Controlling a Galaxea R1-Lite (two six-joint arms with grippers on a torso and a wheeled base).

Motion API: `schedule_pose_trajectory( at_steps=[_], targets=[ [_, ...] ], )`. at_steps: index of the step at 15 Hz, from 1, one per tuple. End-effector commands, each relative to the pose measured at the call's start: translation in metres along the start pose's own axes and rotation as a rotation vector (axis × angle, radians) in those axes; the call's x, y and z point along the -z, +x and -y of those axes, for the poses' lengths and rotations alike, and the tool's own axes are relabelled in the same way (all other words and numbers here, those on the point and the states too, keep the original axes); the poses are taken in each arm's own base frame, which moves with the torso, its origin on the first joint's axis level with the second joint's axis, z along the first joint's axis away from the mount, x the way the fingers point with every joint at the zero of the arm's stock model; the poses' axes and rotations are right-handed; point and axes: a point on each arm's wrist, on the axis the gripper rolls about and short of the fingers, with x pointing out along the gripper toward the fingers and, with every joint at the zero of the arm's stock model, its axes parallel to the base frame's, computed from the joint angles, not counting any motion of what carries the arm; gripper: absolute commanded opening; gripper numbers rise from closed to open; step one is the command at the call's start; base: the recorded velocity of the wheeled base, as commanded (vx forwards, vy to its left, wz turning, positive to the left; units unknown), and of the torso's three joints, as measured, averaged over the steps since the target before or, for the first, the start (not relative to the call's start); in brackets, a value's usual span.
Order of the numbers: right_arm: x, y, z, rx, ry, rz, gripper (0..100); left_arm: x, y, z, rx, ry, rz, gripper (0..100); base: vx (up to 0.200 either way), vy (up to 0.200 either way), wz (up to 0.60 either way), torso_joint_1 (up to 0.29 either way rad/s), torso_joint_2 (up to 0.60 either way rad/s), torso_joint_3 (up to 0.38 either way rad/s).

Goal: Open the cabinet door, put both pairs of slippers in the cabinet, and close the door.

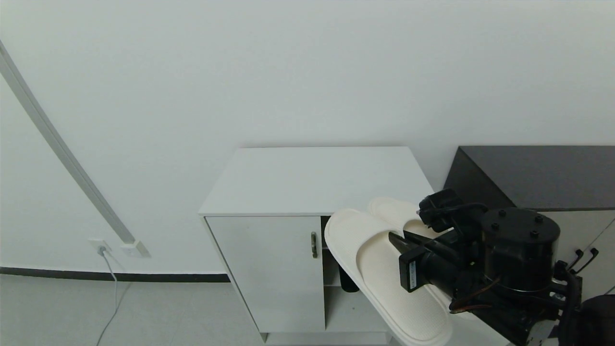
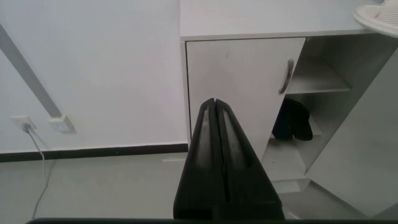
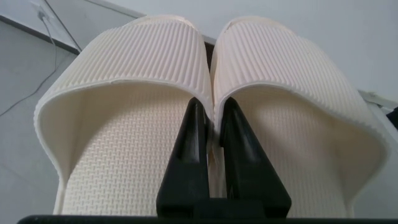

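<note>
Pinching both cream ribbed foam slippers (image 3: 143,74) by their touching uppers in the right gripper's (image 3: 211,107) near-closed fingers, I hold the pair as one before the white panel cabinet's (image 1: 307,178) open side, my left gripper (image 2: 215,104) closed on nothing, hanging clear.

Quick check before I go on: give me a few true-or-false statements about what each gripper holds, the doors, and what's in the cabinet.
1. The right gripper holds the cream slippers. True.
2. The left door is open. False: it is closed, and the right door is the one swung open.
3. A dark pair sits on a shelf inside the cabinet. True.
4. The left gripper holds a slipper. False: it is shut and holds nothing.
</note>
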Motion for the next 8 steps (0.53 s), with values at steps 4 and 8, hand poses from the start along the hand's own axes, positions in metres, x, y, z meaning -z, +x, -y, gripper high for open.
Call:
schedule_pose_trajectory(
  at_steps=[4,8],
  targets=[
    [-0.0001,-0.0009,-0.0002,-0.002,-0.001,0.001,0,-0.0001,0.0001,0.0,-0.001,-0.001,-0.001,0,0.0,0.0,0.0,-0.157,0.36,0.2],
    [0.0018,-0.0048,0.0004,-0.003,-0.003,-0.005,0,-0.0001,0.0001,0.0,-0.001,-0.001,-0.001,0,0.0,0.0,0.0,-0.171,0.38,0.216]
  ],
)
